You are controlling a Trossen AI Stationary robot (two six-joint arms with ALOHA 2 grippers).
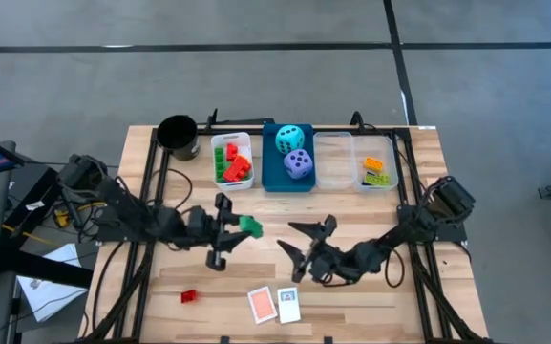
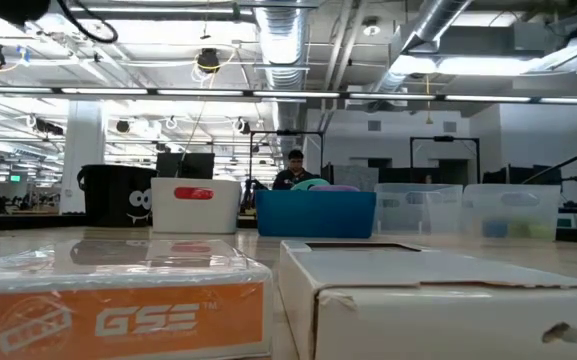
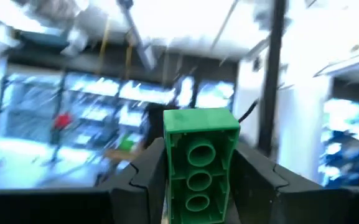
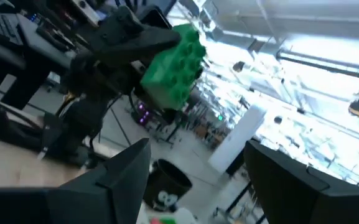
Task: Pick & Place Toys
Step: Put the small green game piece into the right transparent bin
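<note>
The left gripper (image 1: 240, 226) is clamped on a green brick (image 1: 249, 225), held above the wood near the table's centre. In the left wrist view the brick (image 3: 199, 163) is glossy moulded plastic, blocky, with three round sockets in a row, pinched between two matte dark fingers (image 3: 143, 180). At about 3 o'clock from it, the right gripper (image 1: 304, 241) stands with its fingers spread and nothing between them.

At 6 o'clock from the left gripper, a small red brick (image 1: 189, 296) lies alone near the table's front edge, and two small card boxes, one orange-backed (image 1: 262, 305) and one white with blue print (image 1: 287, 305), lie just beside each other.

At 12 o'clock, along the far edge, stand a black cup (image 1: 178, 135), a white bin (image 1: 217, 141) of red and green bricks, a blue bin (image 1: 269, 174) holding a cyan die (image 1: 290, 138) and a purple die (image 1: 298, 163), and two clear bins (image 1: 332, 161), the rightmost with orange and green bricks. Bare planks separate the grippers from the bins.
</note>
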